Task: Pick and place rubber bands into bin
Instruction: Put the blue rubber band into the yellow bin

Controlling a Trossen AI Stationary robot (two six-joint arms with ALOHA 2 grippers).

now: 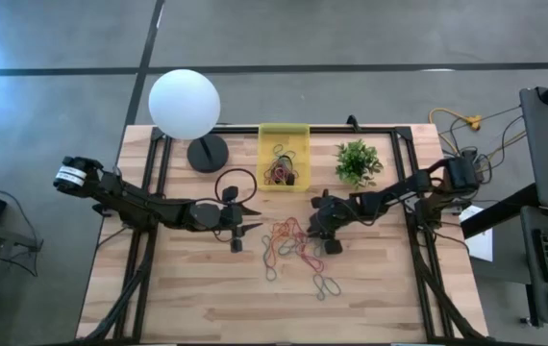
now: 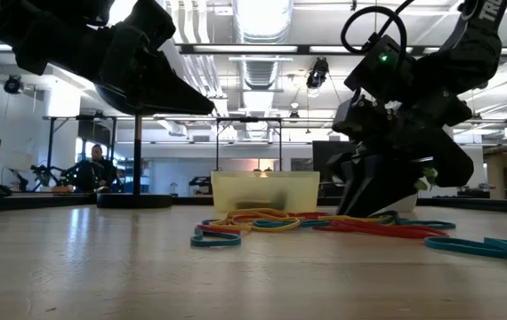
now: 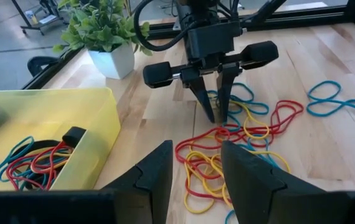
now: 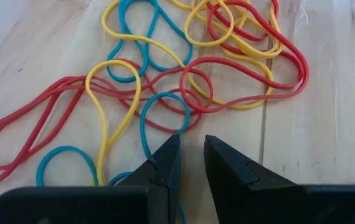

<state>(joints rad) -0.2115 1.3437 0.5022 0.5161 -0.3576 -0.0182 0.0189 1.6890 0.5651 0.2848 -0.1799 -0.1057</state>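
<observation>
Grippers close in on rubber band pile

Right gripper [image 3: 218, 115] stands tip-down in the loose rubber bands [image 1: 293, 245] mid-worktop [image 1: 187, 298], fingers narrowly parted, nothing pinched yet. Left gripper [image 1: 245, 219] hovers alongside, released. Next: clench on one strand, carry to the yellow bin [image 1: 284, 135], already part-filled. Lamp [image 1: 186, 104], potted plant [image 1: 358, 161] and workshop behind.

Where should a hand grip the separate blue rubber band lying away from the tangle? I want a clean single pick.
Take the blue rubber band at its narrow pinched middle, coming straight down from above: it lies flat on the table, apart from the pile, so nothing else should catch.
</observation>
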